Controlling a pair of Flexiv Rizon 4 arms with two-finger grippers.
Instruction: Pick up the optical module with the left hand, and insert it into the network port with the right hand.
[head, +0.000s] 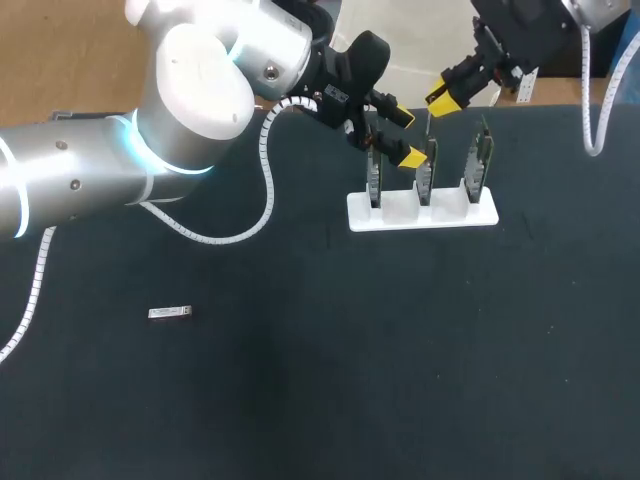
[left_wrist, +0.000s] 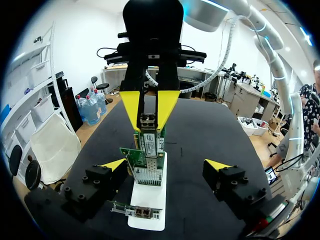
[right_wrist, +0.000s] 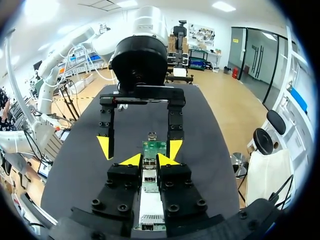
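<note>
Silver optical module flat on table

Small print on the optical module cannot be read

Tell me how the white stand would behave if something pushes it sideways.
The white stand looks low and flat, so it would probably slide rather than tip. Its three upright cards are tall and thin, so a push high on them may rock it.
</note>
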